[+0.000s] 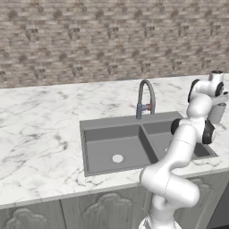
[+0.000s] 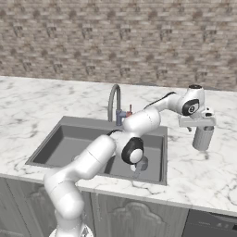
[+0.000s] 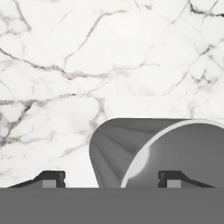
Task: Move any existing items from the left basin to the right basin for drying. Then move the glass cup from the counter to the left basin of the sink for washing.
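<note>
Left basin (image 1: 103, 150) of the dark grey double sink is seen bare; the small grey rounded glass (image 2: 141, 163) lies in the right basin (image 2: 155, 155). Further right, on the white marble counter (image 2: 203, 166), the tall grey translucent tumbler (image 2: 202, 138) sits off to one side of the claw (image 2: 199, 124), one finger over its mouth, not yet clenched. Closing and lifting are judged next.

The gripper (image 2: 202, 132) is hanging over the glass cup (image 2: 202, 138), which is standing upright on the counter (image 2: 194, 173) right of the sink (image 2: 55, 139). A small glass (image 2: 141, 164) is sitting in the right basin (image 2: 155, 159), beside the drain.
</note>
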Available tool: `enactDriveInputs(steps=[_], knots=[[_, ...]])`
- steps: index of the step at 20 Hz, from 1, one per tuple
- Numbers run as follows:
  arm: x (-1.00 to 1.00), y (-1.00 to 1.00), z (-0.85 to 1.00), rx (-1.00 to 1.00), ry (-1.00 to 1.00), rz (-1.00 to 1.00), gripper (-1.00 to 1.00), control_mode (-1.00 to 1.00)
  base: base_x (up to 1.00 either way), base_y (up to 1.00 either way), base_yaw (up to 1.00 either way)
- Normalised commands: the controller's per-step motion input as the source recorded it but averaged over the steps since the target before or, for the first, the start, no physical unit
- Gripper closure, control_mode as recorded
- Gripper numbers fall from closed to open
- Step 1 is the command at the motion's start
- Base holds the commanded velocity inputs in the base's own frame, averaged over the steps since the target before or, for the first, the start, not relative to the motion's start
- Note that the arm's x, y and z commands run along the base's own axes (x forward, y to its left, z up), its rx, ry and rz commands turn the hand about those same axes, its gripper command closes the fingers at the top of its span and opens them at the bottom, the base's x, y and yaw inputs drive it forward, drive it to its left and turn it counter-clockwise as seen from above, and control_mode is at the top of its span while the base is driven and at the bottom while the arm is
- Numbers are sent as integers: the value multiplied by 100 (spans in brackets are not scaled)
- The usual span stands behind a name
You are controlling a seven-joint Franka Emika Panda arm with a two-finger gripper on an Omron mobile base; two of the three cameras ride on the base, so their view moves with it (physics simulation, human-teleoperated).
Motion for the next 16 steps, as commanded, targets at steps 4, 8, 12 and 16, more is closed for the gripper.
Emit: enactDriveInputs(steps=[4, 8, 12, 16], knots=[[-1, 0, -4, 0, 3, 0, 100, -100, 0, 0, 0], [-15, 0, 0, 1, 0, 0, 100, -100, 0, 0, 0], [-60, 2, 0, 4, 0, 0, 100, -100, 0, 0, 0], [-66, 2, 0, 7, 0, 0, 100, -100, 0, 0, 0]])
